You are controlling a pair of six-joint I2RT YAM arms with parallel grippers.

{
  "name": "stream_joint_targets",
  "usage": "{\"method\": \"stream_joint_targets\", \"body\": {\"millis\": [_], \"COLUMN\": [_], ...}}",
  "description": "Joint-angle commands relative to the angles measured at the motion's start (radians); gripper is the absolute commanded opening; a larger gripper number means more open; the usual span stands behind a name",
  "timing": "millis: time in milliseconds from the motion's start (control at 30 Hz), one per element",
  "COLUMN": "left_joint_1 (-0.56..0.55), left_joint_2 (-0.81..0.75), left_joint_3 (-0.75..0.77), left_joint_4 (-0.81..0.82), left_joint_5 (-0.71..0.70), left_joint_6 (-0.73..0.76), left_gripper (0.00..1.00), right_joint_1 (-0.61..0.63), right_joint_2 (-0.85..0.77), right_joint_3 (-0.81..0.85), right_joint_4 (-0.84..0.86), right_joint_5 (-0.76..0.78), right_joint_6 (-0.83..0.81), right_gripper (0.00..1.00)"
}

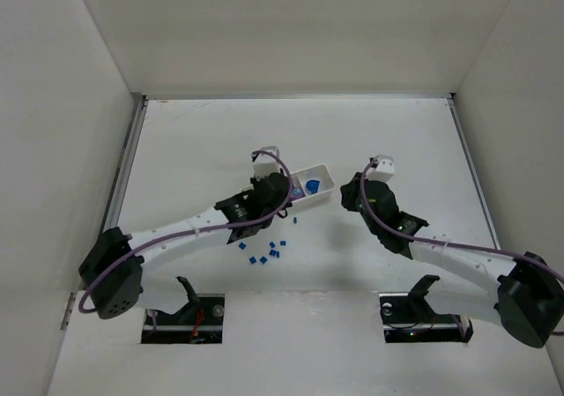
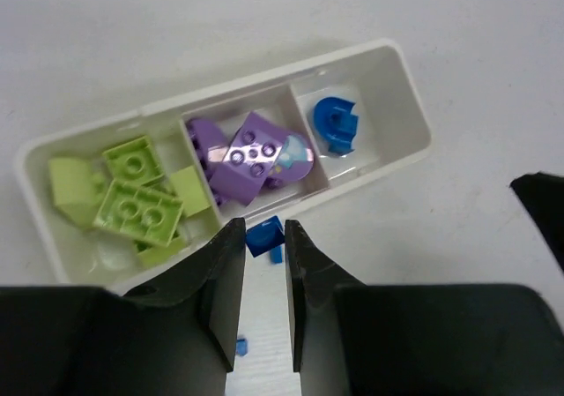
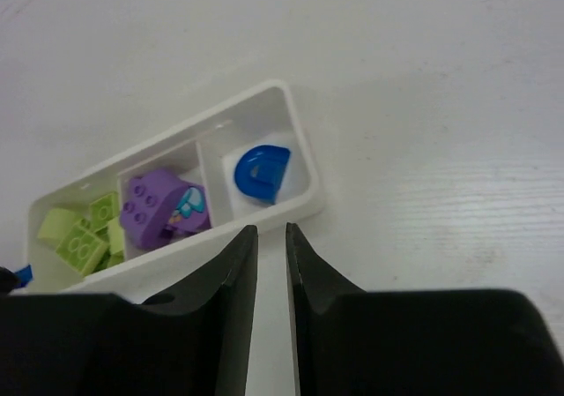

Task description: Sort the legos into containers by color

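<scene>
Currently, left end effector (image 2: 265, 224) is pinched narrow on a small blue brick (image 2: 264, 237) at its fingertips, right at the near wall of the white tray (image 2: 401, 87). Whether the brick touches the rim, cannot tell.

Tray contents:
- left compartment: yellow-green pieces (image 2: 137, 206)
- middle compartment: purple blocks (image 2: 251, 158), piled
- right compartment: one blue fan-shaped piece (image 2: 335, 124)

Loose blue bits (image 1: 273, 253) lie scattered on the desk (image 1: 397, 140), just on the near side of the tray, under the left arm.

Right end effector (image 3: 270, 230) has its jaws drawn to a slit with nothing between them. It hangs over bare desk near the tray's blue end, apart from it.
</scene>
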Motion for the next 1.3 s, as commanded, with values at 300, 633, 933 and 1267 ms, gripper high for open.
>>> {"method": "stream_joint_targets", "body": {"millis": [300,633,933,1267], "left_joint_1": [0.115,0.118,0.104,0.038], "left_joint_2": [0.431,0.524,0.190,-0.340], "left_joint_3": [0.350,0.446,0.176,-0.244], "left_joint_4": [0.200,0.191,0.177,-0.202], "left_joint_5": [0.246,0.243,0.160,-0.041], "left_joint_6": [0.153,0.171,0.153,-0.105], "left_gripper": [0.14,0.38,0.33,0.32], "right_joint_1": [-0.045,-0.046,0.006,0.067], "right_joint_2": [-0.066,-0.089,-0.026,0.026], "right_joint_3": [-0.082,-0.089,-0.060,-0.031], "right_joint_4": [0.041,0.042,0.074,0.090], "right_joint_5": [0.037,0.032,0.000,0.013], "right_joint_6": [0.049,0.047,0.021,0.007], "right_gripper": [0.29,0.36,0.35,0.36]}}
